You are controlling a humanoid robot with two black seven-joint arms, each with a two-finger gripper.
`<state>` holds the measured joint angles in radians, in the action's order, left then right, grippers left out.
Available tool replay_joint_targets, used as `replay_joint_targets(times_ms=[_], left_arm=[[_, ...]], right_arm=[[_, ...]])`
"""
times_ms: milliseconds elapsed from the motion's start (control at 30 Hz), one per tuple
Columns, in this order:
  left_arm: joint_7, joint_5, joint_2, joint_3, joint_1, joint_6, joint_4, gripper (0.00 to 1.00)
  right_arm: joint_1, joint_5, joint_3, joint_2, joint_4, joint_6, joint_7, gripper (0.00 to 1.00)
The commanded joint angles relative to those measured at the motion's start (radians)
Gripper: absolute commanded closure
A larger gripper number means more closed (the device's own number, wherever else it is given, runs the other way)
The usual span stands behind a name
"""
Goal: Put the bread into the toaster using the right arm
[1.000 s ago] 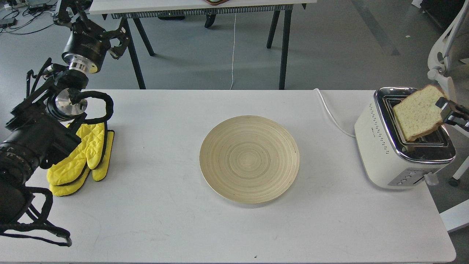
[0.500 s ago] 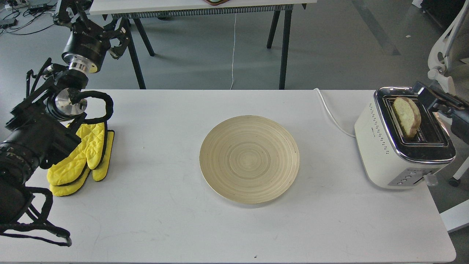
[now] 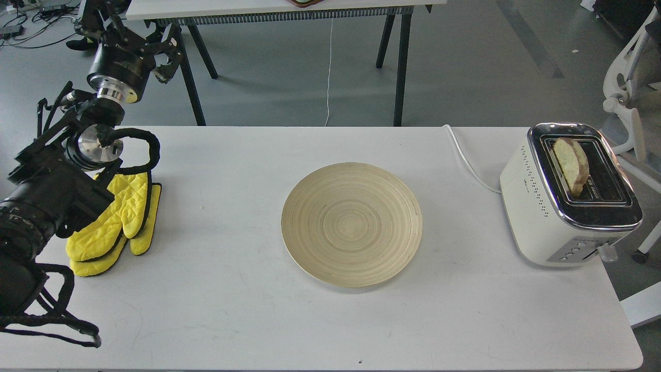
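Observation:
The bread (image 3: 570,164) stands on edge in the left slot of the cream-white toaster (image 3: 537,206), with its rounded top sticking out above the chrome top. The toaster sits at the right end of the white table (image 3: 217,310). The right arm and its gripper are out of view. My left gripper (image 3: 126,39) is raised beyond the table's far left corner, with its fingers spread and nothing between them. It is far from the toaster.
A round wooden plate (image 3: 351,223) lies in the middle of the table. Yellow oven mitts (image 3: 116,222) lie at the left under my left arm. The toaster's white cord (image 3: 467,160) runs back over the table. A white chair (image 3: 627,98) stands at the right.
The right gripper let go of the bread over the toaster and withdrew to the right, out of view. The bread dropped from tilted above the slot to standing in it.

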<state>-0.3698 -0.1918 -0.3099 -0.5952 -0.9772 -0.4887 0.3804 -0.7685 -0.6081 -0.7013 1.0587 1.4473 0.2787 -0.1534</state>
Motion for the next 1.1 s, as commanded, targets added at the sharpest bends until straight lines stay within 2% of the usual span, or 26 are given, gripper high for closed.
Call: replay_joint_targets(times_ms=[0, 167, 267, 433, 700, 833, 1067], left_arm=[[0.000, 0.000, 0.000, 0.000, 0.000, 0.000, 0.000, 0.00], [0.000, 0.000, 0.000, 0.000, 0.000, 0.000, 0.000, 0.00], [0.002, 0.000, 0.000, 0.000, 0.000, 0.000, 0.000, 0.00], [0.000, 0.000, 0.000, 0.000, 0.000, 0.000, 0.000, 0.00], [0.000, -0.001, 0.000, -0.002, 0.000, 0.000, 0.000, 0.00], [0.000, -0.001, 0.000, -0.002, 0.000, 0.000, 0.000, 0.00], [0.000, -0.001, 0.000, -0.002, 0.000, 0.000, 0.000, 0.00]], right_arm=[[-0.002, 0.112, -0.102, -0.127, -0.033, -0.044, -0.003, 0.01], [-0.002, 0.149, -0.222, -0.333, -0.189, -0.081, -0.029, 0.01], [0.000, 0.198, -0.303, -0.449, -0.292, -0.162, -0.031, 0.01], [0.003, 0.304, -0.403, -0.584, -0.448, -0.301, -0.067, 0.01], [-0.029, 0.433, -0.461, -0.695, -0.750, -0.526, -0.064, 0.01], [-0.080, 0.461, -0.451, -0.726, -0.870, -0.555, -0.063, 0.01], [-0.086, 0.461, -0.449, -0.743, -0.880, -0.553, -0.067, 0.01]])
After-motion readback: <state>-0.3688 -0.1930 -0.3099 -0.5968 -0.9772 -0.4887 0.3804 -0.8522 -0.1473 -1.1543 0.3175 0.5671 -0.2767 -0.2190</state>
